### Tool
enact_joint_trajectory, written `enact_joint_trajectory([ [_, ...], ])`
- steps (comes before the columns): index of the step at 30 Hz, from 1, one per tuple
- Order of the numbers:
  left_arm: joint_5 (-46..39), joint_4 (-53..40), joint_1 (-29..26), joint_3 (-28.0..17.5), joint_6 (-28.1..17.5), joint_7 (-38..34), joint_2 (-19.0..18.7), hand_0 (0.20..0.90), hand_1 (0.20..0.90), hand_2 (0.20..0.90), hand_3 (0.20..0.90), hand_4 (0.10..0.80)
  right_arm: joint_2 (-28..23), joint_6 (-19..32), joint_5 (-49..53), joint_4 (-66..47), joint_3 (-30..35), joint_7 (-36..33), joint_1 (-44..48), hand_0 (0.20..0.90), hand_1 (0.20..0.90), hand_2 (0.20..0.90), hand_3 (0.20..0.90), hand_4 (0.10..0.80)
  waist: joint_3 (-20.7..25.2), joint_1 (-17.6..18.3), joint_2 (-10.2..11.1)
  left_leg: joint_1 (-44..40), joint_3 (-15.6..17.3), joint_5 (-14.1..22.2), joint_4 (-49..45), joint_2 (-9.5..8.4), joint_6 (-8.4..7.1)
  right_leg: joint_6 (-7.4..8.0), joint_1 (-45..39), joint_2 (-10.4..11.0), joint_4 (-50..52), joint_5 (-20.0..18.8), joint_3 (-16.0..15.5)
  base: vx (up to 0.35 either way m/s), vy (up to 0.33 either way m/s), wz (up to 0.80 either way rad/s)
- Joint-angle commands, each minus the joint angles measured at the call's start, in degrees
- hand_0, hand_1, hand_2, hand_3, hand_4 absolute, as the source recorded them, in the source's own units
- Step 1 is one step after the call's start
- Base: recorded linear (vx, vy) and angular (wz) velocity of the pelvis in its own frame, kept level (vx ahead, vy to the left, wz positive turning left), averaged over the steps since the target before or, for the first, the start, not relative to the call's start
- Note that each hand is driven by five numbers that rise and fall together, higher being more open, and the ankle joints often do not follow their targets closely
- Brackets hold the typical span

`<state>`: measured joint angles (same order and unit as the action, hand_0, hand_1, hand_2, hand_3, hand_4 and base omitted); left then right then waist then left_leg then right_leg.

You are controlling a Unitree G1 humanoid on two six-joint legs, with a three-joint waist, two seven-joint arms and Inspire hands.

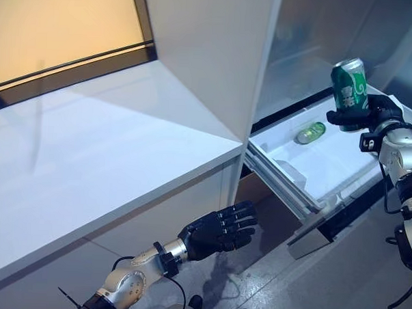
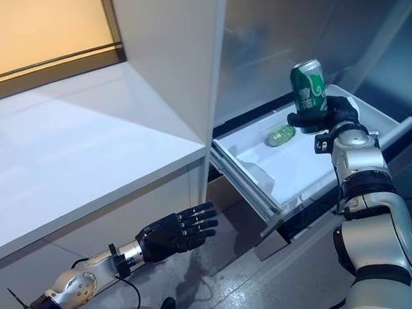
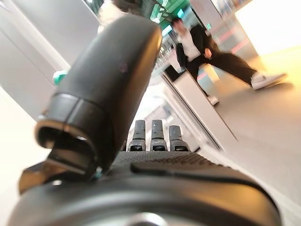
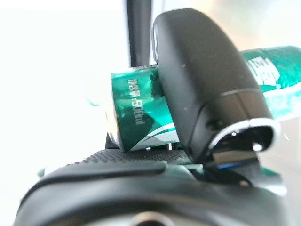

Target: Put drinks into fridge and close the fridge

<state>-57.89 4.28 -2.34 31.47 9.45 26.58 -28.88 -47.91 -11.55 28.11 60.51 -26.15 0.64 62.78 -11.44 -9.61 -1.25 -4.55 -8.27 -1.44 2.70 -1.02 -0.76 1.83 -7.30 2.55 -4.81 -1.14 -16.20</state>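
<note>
Right now my right hand has its fingers and thumb wrapped round a green can, which it holds upright above the pulled-out white fridge drawer; my right wrist view confirms the thumb pressed across the can's side. Below that hand and a little toward my left, a small green bottle lies on its side on the drawer floor, well apart from the held can. My left hand hangs low beside the drawer's front corner, under the edge of the white counter, fingers straight and spread, touching nothing. Past those fingers, in my left wrist view, a person in dark clothes shows in the distance.
</note>
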Motion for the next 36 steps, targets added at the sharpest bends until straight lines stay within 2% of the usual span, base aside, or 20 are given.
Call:
enact_joint_trajectory([
  [1, 5.18, 0.69, -1.6, 3.98, -5.8, 1.24, -0.43, 0.9, 0.9, 0.9, 0.9, 0.8, -6.5, 5.15, -3.54, -2.32, -1.61, 0.79, 13.29, 0.3, 0.3, 0.3, 0.2, 0.1, 2.58, -0.1, 2.69, 3.78, 2.02, 3.27, -4.77, -2.19, 0.11, -1.25, 3.1, -1.7, 10.11, 7.52, 2.26, -0.063, -0.016, 0.19],
  [5, 10.74, 13.69, -1.57, 4.92, -6.89, -5.16, 1.36, 0.9, 0.9, 0.9, 0.9, 0.8, -5.44, 2.35, -6.8, -1.23, -1.12, 3.86, 10.78, 0.3, 0.3, 0.3, 0.2, 0.1, 0.22, -0.11, 2.18, 5.7, 2.15, 2.74, -5.52, -2.29, 0.12, -1.48, 4.87, -1.58, 10.87, 7.34, 2.25, -0.083, -0.025, 0.08],
  [9, 18.12, 24.69, -0.74, 2.82, -8.9, -9.64, 3.21, 0.9, 0.9, 0.9, 0.9, 0.8, -5.19, 0.49, -9.72, 0.77, 0.15, 4.27, 8.53, 0.3, 0.3, 0.3, 0.2, 0.1, -1.78, -0.16, 1.71, 7.19, 2.63, 2.55, -6.3, -2.25, 0.22, -1.62, 6.4, -1.48, 11.56, 7.18, 2.36, -0.065, -0.026, 0.04],
  [14, 30.02, 39.96, -0.44, -5.35, -10.34, -17.27, 5.76, 0.9, 0.9, 0.9, 0.9, 0.8, -4.78, -2.53, -13.36, -0.15, 2.38, 3.84, 4.61, 0.3, 0.3, 0.3, 0.2, 0.1, -4.09, -0.14, 1.4, 8.27, 3.42, 2.47, -6.93, -2.16, 0.48, -1.54, 7.85, -1.22, 12.33, 6.89, 2.37, -0.048, -0.025, 0.01],
  [18, 38.4, 47.03, -0.79, -11.1, -7.72, -23.29, 6.08, 0.9, 0.9, 0.9, 0.9, 0.8, -5.04, -4.47, -16.66, -1.11, 2.58, 5.59, 2.06, 0.3, 0.3, 0.3, 0.2, 0.1, -5.24, -0.16, 1.32, 8.86, 3.96, 2.44, -7.28, -2.16, 0.71, -1.28, 8.77, -0.93, 12.8, 6.64, 2.46, -0.024, -0.01, 0.0],
  [20, 42.31, 48.78, -0.45, -12.4, -7.31, -23.86, 5.55, 0.9, 0.9, 0.9, 0.9, 0.8, -5.15, -5.51, -18.44, -1.75, 2.45, 7.02, 1.17, 0.3, 0.3, 0.3, 0.2, 0.1, -5.73, -0.11, 1.22, 8.92, 4.23, 2.5, -7.42, -2.13, 0.8, -1.27, 9.02, -0.89, 13.06, 6.67, 2.53, 0.0, 0.0, 0.0],
  [25, 42.45, 47.09, 1.15, -13.87, -7.64, -23.92, 4.75, 0.9, 0.9, 0.9, 0.9, 0.8, -7.02, -6.11, -22.88, -2.82, 1.17, 11.19, -0.39, 0.3, 0.3, 0.3, 0.2, 0.1, -6.88, -0.3, 0.6, 9.75, 4.71, 2.74, -7.95, -2.15, 0.92, -1.04, 10.11, -0.66, 13.48, 6.58, 2.7, -0.041, 0.008, -0.02],
  [30, 42.94, 45.09, 1.19, -14.15, -8.47, -22.34, 3.95, 0.9, 0.9, 0.9, 0.9, 0.8, -8.4, -5.98, -32.7, -3.35, -1.28, 14.4, 0.01, 0.3, 0.3, 0.3, 0.2, 0.1, -7.87, -0.5, 0.52, 10.45, 5.04, 2.74, -8.22, -2.02, 0.95, -0.81, 10.84, -0.45, 13.83, 6.43, 2.64, -0.051, -0.015, 0.0],
  [31, 43.32, 44.29, 1.3, -13.95, -8.68, -21.9, 3.66, 0.9, 0.9, 0.9, 0.9, 0.8, -8.72, -6.32, -34.4, -3.63, -2.17, 15.05, 0.24, 0.432, 0.432, 0.432, 0.354, 0.254, -7.94, -0.57, 0.56, 10.48, 5.04, 2.69, -8.2, -2.03, 0.95, -0.78, 10.87, -0.47, 13.84, 6.39, 2.66, 0.0, 0.0, 0.0],
  [32, 43.72, 43.92, 1.15, -13.66, -9.07, -21.44, 3.54, 0.9, 0.9, 0.9, 0.9, 0.8, -8.75, -6.2, -37.98, -3.26, -2.84, 16.06, 0.55, 0.836, 0.836, 0.836, 0.826, 0.726, -7.97, -0.58, 0.58, 10.51, 5.09, 2.64, -8.14, -1.96, 0.92, -0.72, 10.97, -0.46, 13.93, 6.39, 2.68, 0.0, 0.0, 0.0],
  [33, 43.91, 43.57, 1.2, -13.15, -9.53, -21.33, 3.45, 0.9, 0.9, 0.9, 0.9, 0.8, -8.87, -5.92, -41.34, -2.93, -3.78, 16.7, 0.87, 0.9, 0.9, 0.9, 0.9, 0.8, -7.98, -0.61, 0.62, 10.52, 5.1, 2.59, -8.13, -1.96, 0.88, -0.69, 10.97, -0.47, 13.91, 6.34, 2.71, 0.0, 0.0, 0.0],
  [36, 44.68, 42.13, 1.17, -11.84, -9.99, -21.19, 3.2, 0.9, 0.9, 0.9, 0.9, 0.8, -9.17, -2.7, -49.81, -0.82, -7.55, 15.27, 1.73, 0.9, 0.9, 0.9, 0.9, 0.8, -7.7, -0.95, 0.67, 10.17, 4.96, 2.54, -7.97, -2.07, 1.02, -0.54, 10.6, -0.49, 13.83, 6.24, 2.59, 0.0, 0.0, 0.0],
])
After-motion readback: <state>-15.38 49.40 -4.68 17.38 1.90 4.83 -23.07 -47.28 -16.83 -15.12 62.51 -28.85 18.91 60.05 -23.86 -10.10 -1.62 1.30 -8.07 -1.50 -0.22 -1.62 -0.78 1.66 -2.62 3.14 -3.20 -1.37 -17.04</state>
